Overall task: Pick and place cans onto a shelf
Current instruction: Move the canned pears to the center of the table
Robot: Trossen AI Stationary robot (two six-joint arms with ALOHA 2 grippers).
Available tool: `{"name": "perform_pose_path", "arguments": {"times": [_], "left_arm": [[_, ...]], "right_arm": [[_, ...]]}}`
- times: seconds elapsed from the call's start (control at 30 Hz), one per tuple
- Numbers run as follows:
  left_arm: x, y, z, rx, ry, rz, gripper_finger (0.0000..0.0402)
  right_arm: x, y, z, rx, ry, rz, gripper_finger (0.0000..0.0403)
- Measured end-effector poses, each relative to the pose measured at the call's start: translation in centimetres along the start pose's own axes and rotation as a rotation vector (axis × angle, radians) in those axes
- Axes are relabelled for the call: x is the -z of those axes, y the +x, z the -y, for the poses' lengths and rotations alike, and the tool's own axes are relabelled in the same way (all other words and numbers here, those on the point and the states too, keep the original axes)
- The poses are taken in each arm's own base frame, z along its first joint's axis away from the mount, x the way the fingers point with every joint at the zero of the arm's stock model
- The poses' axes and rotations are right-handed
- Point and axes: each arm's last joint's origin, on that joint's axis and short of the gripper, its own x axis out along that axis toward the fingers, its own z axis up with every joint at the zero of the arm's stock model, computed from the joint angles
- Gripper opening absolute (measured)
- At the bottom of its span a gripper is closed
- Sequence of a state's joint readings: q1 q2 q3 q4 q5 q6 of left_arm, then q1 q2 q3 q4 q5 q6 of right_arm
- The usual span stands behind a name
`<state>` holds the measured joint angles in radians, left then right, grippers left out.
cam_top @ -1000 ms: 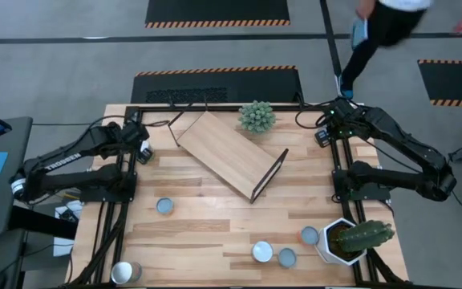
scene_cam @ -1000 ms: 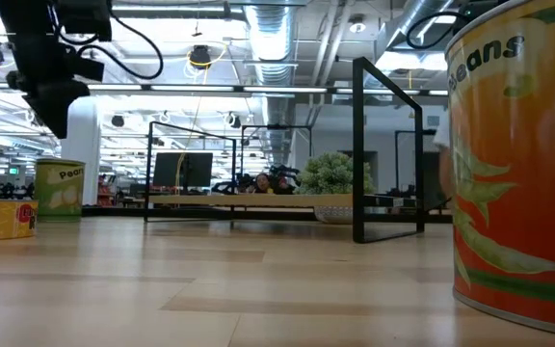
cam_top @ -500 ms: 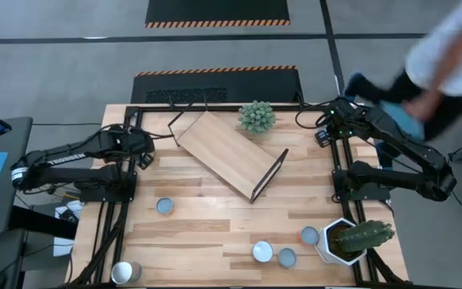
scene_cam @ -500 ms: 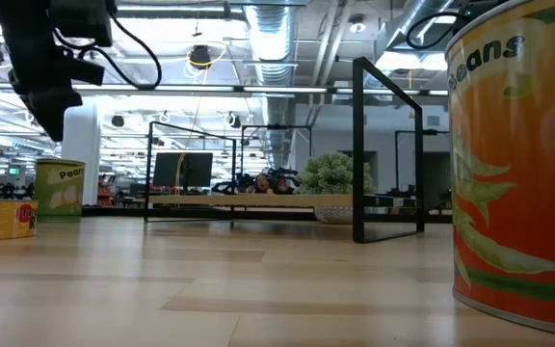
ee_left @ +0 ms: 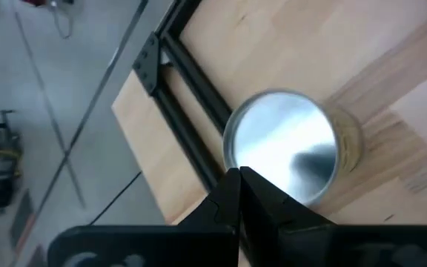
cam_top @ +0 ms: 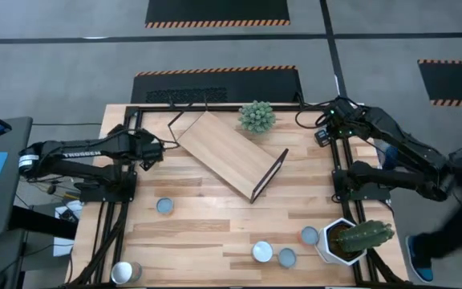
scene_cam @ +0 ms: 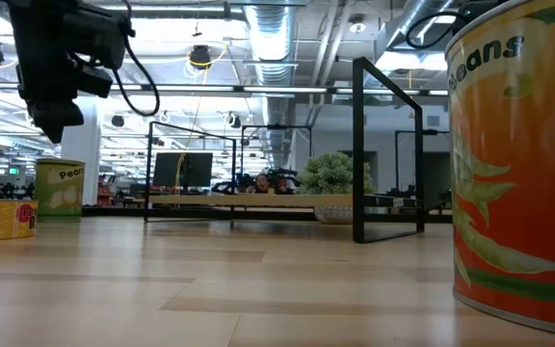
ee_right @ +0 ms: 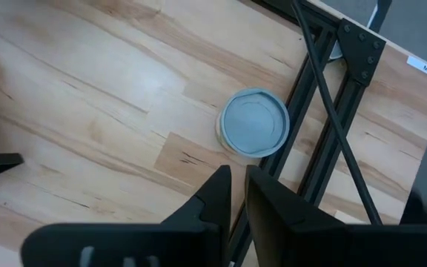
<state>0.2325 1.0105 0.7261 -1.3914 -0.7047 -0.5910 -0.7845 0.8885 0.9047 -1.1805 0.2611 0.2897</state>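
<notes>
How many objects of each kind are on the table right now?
Short metal cans: 7
Light wooden shelf with black metal frame ends: 1
Green potted plants: 2
Total: 10

We see a pale plank-wood table [cam_top: 207, 217] carrying a slanted light wooden shelf board with black frame ends [cam_top: 227, 152], a small green bushy plant [cam_top: 257, 116], a white potted cactus [cam_top: 351, 238], and several silvery-topped round cans [cam_top: 262, 251].
</notes>
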Motion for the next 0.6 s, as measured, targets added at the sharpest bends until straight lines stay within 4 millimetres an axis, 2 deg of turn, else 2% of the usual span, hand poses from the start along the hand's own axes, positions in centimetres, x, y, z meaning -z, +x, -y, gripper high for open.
{"name": "perform_pose_path", "arguments": {"times": [0.23,0.37,0.6], "left_arm": [[-0.7,0.5,1.9,-0.064,0.094,-0.053,0.0],[-1.0,0.6,2.1,-0.141,0.086,-0.068,0.0],[-1.6,1.4,3.6,-0.152,0.081,-0.112,0.0]], "right_arm": [[0.0,0.0,0.0,0.0,0.0,0.0,0.0067],[0.0,0.0,0.0,0.001,0.0,0.0,0.0067],[0.0,0.0,0.0,0.001,0.0,0.0,0.0067]]}}
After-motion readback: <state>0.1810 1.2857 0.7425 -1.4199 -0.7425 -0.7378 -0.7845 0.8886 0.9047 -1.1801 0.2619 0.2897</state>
